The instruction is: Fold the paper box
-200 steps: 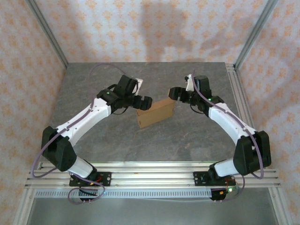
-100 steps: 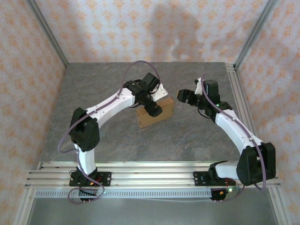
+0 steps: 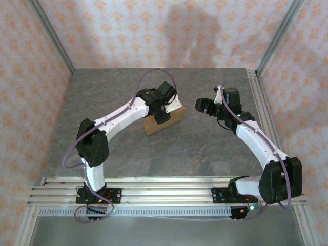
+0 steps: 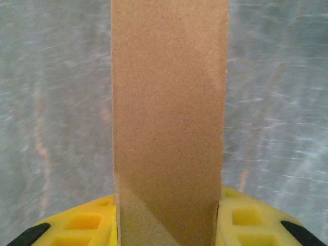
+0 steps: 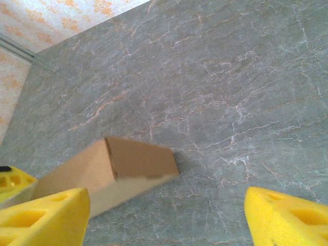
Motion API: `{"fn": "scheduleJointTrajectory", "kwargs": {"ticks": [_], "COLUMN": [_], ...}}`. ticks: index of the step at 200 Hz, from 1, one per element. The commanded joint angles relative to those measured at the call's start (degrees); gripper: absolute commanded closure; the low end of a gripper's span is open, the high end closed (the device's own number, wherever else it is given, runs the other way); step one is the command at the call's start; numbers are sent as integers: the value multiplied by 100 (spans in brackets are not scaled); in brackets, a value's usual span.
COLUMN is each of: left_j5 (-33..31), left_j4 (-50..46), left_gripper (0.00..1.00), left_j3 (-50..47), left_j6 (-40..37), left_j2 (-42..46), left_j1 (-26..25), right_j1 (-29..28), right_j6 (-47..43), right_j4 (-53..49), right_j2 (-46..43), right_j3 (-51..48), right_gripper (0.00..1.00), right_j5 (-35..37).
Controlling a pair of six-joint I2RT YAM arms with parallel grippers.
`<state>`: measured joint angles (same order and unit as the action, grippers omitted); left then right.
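Observation:
The paper box [image 3: 151, 126] is a small brown cardboard box, folded shut, standing on the grey table slightly left of centre. My left gripper [image 3: 163, 115] reaches down onto it from above. In the left wrist view the box [image 4: 169, 118] runs up the middle, with a yellow pad [image 4: 87, 224] pressed against each side, so my left gripper [image 4: 167, 228] is shut on it. My right gripper [image 3: 201, 106] hangs open a little to the right of the box, apart from it. Its wrist view shows the box [image 5: 123, 166] at lower left and the wide-apart jaws of my right gripper [image 5: 169, 218] with bare table between them.
The grey marble-patterned table [image 3: 215, 148] has metal frame rails [image 3: 259, 102] along its right side and near edge. Patterned walls close in the back and both sides. Bare table lies in front of the box and to its far left.
My left arm swung in over the box and its jaws closed onto the box's sides. The box shifted a little to the left. My right gripper drew back slightly to the right and stayed open.

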<state>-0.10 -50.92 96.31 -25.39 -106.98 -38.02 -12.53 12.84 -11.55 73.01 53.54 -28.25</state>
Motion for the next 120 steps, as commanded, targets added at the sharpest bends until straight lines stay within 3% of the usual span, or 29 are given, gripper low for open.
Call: {"fn": "scheduleJointTrajectory", "kwargs": {"ticks": [1, 16, 26, 76, 101, 120], "left_j5": [-2127, -3006, -3198, -3295, -3050, -2860], "left_j4": [372, 658, 1019, 655, 436, 416], "left_gripper": [65, 65, 65, 60, 53, 41], "left_j3": [91, -81, -384, -122, 52, 42], "left_j6": [429, 300, 73, 306, 393, 402], "left_j2": [80, -15, -14, -928, -1140, -1105], "left_j1": [-76, -171, -239, -304, -320, -319], "right_j1": [34, 32, 39, 32, 32, 32], "right_j6": [-82, -63, -54, -67, -98, -126], "right_j4": [-5, 30, 56, 11, -35, -57], "right_j2": [-16, 9, 19, 41, 3, -28], "right_j3": [-54, -78, -89, -72, -65, -63], "right_gripper": [22, 22, 22, 22, 22, 22], "right_j5": [73, 60, 44, 68, 114, 144]}}
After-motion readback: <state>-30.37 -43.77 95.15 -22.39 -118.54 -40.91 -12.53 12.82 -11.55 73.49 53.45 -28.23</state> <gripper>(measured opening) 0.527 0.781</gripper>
